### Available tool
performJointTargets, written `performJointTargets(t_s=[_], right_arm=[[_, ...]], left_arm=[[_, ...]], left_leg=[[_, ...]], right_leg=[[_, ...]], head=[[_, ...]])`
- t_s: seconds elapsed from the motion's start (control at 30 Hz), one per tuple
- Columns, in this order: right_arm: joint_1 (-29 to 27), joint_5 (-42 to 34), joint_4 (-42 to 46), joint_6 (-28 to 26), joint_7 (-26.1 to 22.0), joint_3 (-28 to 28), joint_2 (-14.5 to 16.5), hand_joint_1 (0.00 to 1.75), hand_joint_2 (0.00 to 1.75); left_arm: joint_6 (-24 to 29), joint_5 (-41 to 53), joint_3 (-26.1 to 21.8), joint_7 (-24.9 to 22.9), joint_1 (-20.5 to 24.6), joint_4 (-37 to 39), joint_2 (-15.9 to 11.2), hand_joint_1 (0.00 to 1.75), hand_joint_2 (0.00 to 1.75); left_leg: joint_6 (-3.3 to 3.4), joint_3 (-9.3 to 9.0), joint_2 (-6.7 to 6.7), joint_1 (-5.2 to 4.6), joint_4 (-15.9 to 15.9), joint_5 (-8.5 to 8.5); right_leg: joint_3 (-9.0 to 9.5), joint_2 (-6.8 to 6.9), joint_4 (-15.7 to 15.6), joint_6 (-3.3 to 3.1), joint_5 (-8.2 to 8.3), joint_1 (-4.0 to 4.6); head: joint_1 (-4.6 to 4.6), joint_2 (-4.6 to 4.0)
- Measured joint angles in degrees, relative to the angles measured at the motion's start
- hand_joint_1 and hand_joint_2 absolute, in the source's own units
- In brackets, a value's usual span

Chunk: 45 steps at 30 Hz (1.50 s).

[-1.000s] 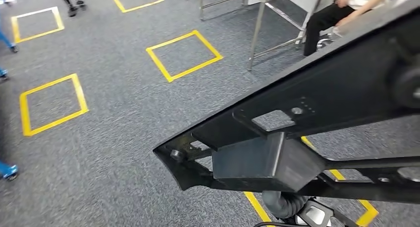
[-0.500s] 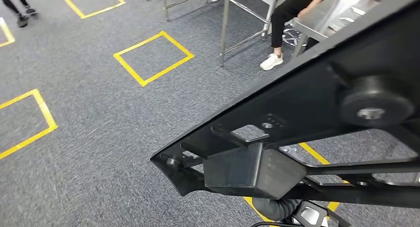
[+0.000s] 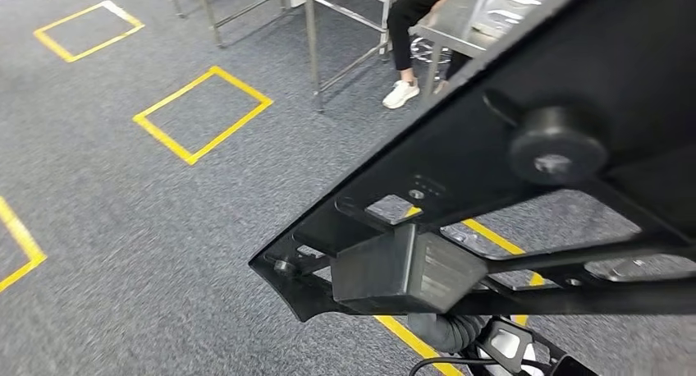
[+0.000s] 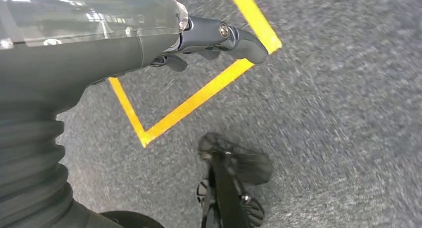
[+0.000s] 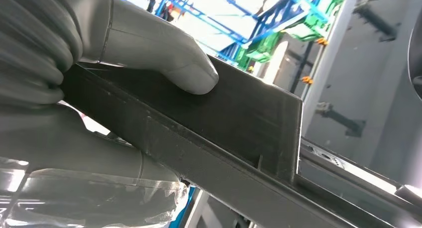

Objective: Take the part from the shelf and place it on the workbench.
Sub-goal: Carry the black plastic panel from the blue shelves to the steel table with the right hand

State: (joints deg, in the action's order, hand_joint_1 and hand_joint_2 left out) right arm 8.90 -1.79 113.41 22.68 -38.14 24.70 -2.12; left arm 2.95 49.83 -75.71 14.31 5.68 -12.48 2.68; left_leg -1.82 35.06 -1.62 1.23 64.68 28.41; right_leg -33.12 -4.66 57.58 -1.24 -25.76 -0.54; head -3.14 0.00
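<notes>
One large black part [image 3: 525, 187] spans the head view, carried above grey carpet [image 3: 164, 220] with yellow tape squares [image 3: 202, 113]. Right hand [image 5: 114, 54] grips its edge, thumb pressed on top. Left hand [image 4: 199, 36] hangs with fingers extended, holding nothing.

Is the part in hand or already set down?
In hand. The right hand grips the black part, thumb pressed on its edge; the part hangs above the carpet.
</notes>
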Motion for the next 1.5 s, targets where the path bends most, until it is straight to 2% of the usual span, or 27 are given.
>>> performJointTargets(t_s=[0.03,0.1,0.17,0.23,0.3,0.37,0.4,0.43,0.47,0.53,0.6,0.67,0.73,0.8,0.87,0.9,0.93,0.97,1.03,1.1,1.17,1.2,1.27,1.33,1.4,1.43,1.5], right_arm=[[0.3,-0.1,-0.3,0.1,0.0,0.0,0.0,1.75,1.75],[0.7,-0.3,-0.8,0.3,0.0,0.0,0.0,1.75,1.75],[0.9,-0.7,-1.4,0.3,0.0,-0.2,-0.1,1.75,1.75],[1.1,-1.0,-1.9,0.2,0.0,-0.4,-0.2,1.75,1.75],[1.4,-1.2,-2.3,0.2,0.0,-0.5,-0.3,1.75,1.75],[1.2,-1.1,-2.7,0.1,0.0,-0.5,-0.3,1.75,1.75],[1.0,-1.1,-2.8,0.0,0.0,-0.5,-0.3,1.75,1.75],[0.7,-1.0,-3.0,-0.2,0.0,-0.5,-0.4,1.75,1.75],[0.4,-0.8,-3.1,-0.3,0.0,-0.5,-0.3,1.75,1.75],[-0.1,-0.5,-3.1,-0.6,0.0,-0.5,-0.3,1.75,1.75],[-0.5,-0.2,-2.9,-0.5,0.0,-0.5,-0.1,1.75,1.75],[-1.1,-0.1,-2.7,-0.4,0.0,-0.5,0.2,1.75,1.75],[-1.8,0.0,-2.4,0.0,0.0,-0.5,0.4,1.75,1.75],[-2.5,0.1,-2.0,0.4,0.0,-0.5,0.8,1.75,1.75],[-3.6,0.2,-1.7,0.8,0.0,-0.6,1.2,1.75,1.75],[-4.3,0.3,-1.5,1.1,0.0,-0.6,1.3,1.75,1.75],[-5.0,0.4,-1.3,1.3,0.0,-0.6,1.5,1.75,1.75],[-5.7,0.6,-1.0,1.5,0.0,-0.7,1.7,1.75,1.75],[-6.8,1.0,-0.3,1.5,0.0,-0.8,2.1,1.75,1.75],[-7.7,1.4,0.3,1.4,0.0,-0.9,2.4,1.75,1.75],[-8.7,1.9,0.9,1.0,0.0,-1.0,2.5,1.75,1.75],[-9.2,2.1,1.2,0.7,0.0,-1.1,2.5,1.75,1.75],[-9.8,2.5,1.8,0.0,0.0,-1.2,2.5,1.75,1.75],[-10.1,2.8,2.2,-0.7,0.0,-1.2,2.5,1.75,1.75],[-10.3,3.0,2.4,-1.5,0.0,-1.2,2.5,1.75,1.75],[-10.4,3.1,2.4,-1.9,0.0,-1.2,2.5,1.75,1.75],[-10.4,3.1,2.5,-2.5,0.0,-1.2,2.5,1.75,1.75]], left_arm=[[0.1,-0.1,-0.3,0.0,0.0,0.0,0.0,0.0,1.75],[0.4,-0.3,-0.7,0.0,-0.1,0.0,-0.1,0.0,1.75],[0.5,-0.4,-1.0,-0.2,-0.1,0.0,-0.2,0.0,1.75],[0.5,-0.6,-1.2,-0.2,0.1,0.0,-0.3,0.0,1.75],[0.4,-0.8,-1.4,-0.3,0.0,0.0,-0.4,0.0,1.75],[0.4,-1.0,-1.6,-0.3,-0.3,0.0,-0.4,0.0,1.75],[0.5,-1.1,-1.7,-0.3,-0.4,0.0,-0.4,0.0,1.75],[0.5,-1.1,-1.8,-0.2,-0.4,0.0,-0.4,0.0,1.75],[0.5,-1.2,-2.0,-0.1,-0.3,0.0,-0.4,0.0,1.75],[0.3,-1.3,-2.2,0.2,-0.3,0.0,-0.3,0.0,1.75],[-0.1,-1.3,-2.3,0.6,-0.3,0.0,-0.2,0.0,1.75],[-0.7,-1.4,-2.4,1.0,-0.2,0.0,-0.2,0.0,1.75],[-1.1,-1.7,-2.4,1.5,0.0,0.0,-0.2,0.0,1.75],[-1.2,-2.1,-2.6,1.8,0.1,0.0,-0.2,0.0,1.75],[-1.0,-2.3,-2.8,1.8,-0.1,0.0,-0.2,0.0,1.75],[-0.8,-2.4,-2.9,1.7,-0.2,0.0,-0.2,0.0,1.75],[-0.7,-2.5,-2.9,1.7,-0.3,0.0,-0.2,0.0,1.75],[-0.6,-2.5,-3.0,1.6,-0.3,0.0,-0.1,0.0,1.75],[-0.4,-2.5,-3.0,1.6,-0.2,0.0,-0.1,0.0,1.75],[-0.1,-2.5,-3.0,1.5,-0.2,0.0,-0.1,0.0,1.75],[0.1,-2.3,-3.0,1.4,-0.1,0.0,-0.1,0.0,1.75],[0.1,-2.1,-3.0,1.3,0.0,0.0,-0.1,0.0,1.75],[0.1,-1.8,-3.0,1.2,0.2,0.0,0.0,0.0,1.75],[0.0,-1.5,-3.0,1.1,0.1,0.0,0.0,0.0,1.75],[-0.3,-1.1,-2.9,1.0,-0.1,0.0,0.0,0.0,1.75],[-0.6,-0.9,-2.9,1.0,-0.1,0.0,0.0,0.0,1.75],[-1.2,-0.5,-2.7,1.1,0.1,0.0,0.0,0.0,1.75]], left_leg=[[0.24,-1.46,-1.48,0.1,-3.7,-1.43],[0.65,-2.73,-3.44,0.08,-7.0,-2.11],[1.17,-2.87,-2.46,0.0,-7.4,-2.18],[2.0,-3.17,-1.04,0.2,-8.1,-2.53],[2.55,-3.34,0.48,0.21,-8.5,-2.68],[2.7,-3.34,2.1,0.02,-8.5,-2.53],[2.7,-3.38,2.9,-0.07,-8.4,-2.42],[2.65,-3.47,3.66,-0.14,-8.4,-2.28],[2.55,-3.64,4.31,-0.21,-8.3,-2.09],[2.15,-4.02,5.38,-0.41,-8.1,-1.64],[1.57,-4.26,6.34,-0.62,-7.9,-1.27],[0.94,-4.56,7.31,-0.67,-8.0,-1.02],[0.34,-4.34,6.04,-0.47,-6.7,0.19],[-0.1,-1.94,3.37,-0.21,-0.9,3.51],[-0.42,1.8,2.28,-0.13,6.8,6.64],[-0.53,2.91,2.16,-0.09,8.7,6.78],[-0.57,2.95,2.1,-0.04,8.3,5.71],[-0.56,1.91,1.9,0.05,5.6,3.63],[-0.37,-1.5,0.04,0.31,-2.4,-0.18],[0.13,-3.38,-1.65,0.37,-6.6,-1.14],[0.88,-3.59,-1.27,0.25,-6.8,-0.94],[1.29,-3.67,-0.73,0.29,-7.0,-1.06],[2.17,-3.76,0.44,0.4,-7.3,-1.28],[2.72,-3.75,1.85,0.14,-7.4,-1.21],[2.85,-3.77,3.39,-0.09,-7.4,-1.07],[2.85,-3.83,4.08,-0.15,-7.4,-1.0],[2.67,-4.15,5.29,-0.23,-7.4,-0.76]], right_leg=[[-0.11,-0.69,0.1,0.23,-0.05,0.06],[-0.61,-1.97,0.3,0.98,0.04,-0.12],[-0.92,-2.83,0.1,1.84,0.18,-0.42],[-1.84,-0.68,2.1,2.32,-1.17,-0.42],[-4.83,2.81,8.4,2.62,-4.49,-0.43],[-8.4,4.14,15.5,3.03,-7.21,-0.63],[-9.0,4.33,16.7,3.16,-7.2,-0.7],[-8.35,4.54,15.6,3.18,-6.07,-0.7],[-6.36,4.99,11.9,3.02,-4.11,-0.63],[-1.81,7.23,3.4,2.34,-0.96,-0.14],[-0.13,8.36,0.0,1.75,-0.29,0.43],[-0.22,7.11,-0.2,1.28,-0.2,0.51],[0.09,5.99,-0.8,0.68,0.09,0.19],[0.33,4.95,-1.1,0.24,0.26,-0.04],[0.31,3.63,-1.0,0.05,0.22,-0.03],[0.31,2.9,-0.9,0.05,0.17,-0.03],[0.34,2.13,-0.7,0.11,0.1,-0.04],[0.39,1.35,-0.6,0.24,-0.01,-0.08],[0.38,-0.06,-0.1,0.69,-0.33,-0.09],[0.02,-1.28,0.2,1.32,-0.43,-0.08],[-0.33,-2.3,0.2,2.11,-0.24,-0.16],[-0.43,-1.99,0.3,2.43,-0.35,-0.2],[-1.79,0.74,3.2,2.89,-2.17,-0.09],[-5.38,3.58,10.5,3.19,-5.9,-0.11],[-8.66,4.15,17.0,3.4,-8.02,-0.25],[-8.91,4.28,17.5,3.41,-7.58,-0.26],[-5.59,5.26,11.3,3.09,-3.92,-0.18]], head=[[0.01,0.0],[0.0,0.0],[0.01,0.0],[0.02,0.0],[0.02,0.0],[0.02,0.0],[0.02,0.0],[0.01,0.0],[0.01,0.0],[0.01,0.0],[0.01,0.0],[0.01,0.0],[0.01,0.0],[0.01,0.0],[0.01,0.0],[0.01,0.0],[0.01,0.0],[0.01,0.0],[0.01,0.0],[0.01,0.0],[0.01,0.0],[0.01,0.0],[0.02,-0.01],[0.02,-0.01],[0.01,0.0],[0.01,0.0],[0.02,-0.01]])
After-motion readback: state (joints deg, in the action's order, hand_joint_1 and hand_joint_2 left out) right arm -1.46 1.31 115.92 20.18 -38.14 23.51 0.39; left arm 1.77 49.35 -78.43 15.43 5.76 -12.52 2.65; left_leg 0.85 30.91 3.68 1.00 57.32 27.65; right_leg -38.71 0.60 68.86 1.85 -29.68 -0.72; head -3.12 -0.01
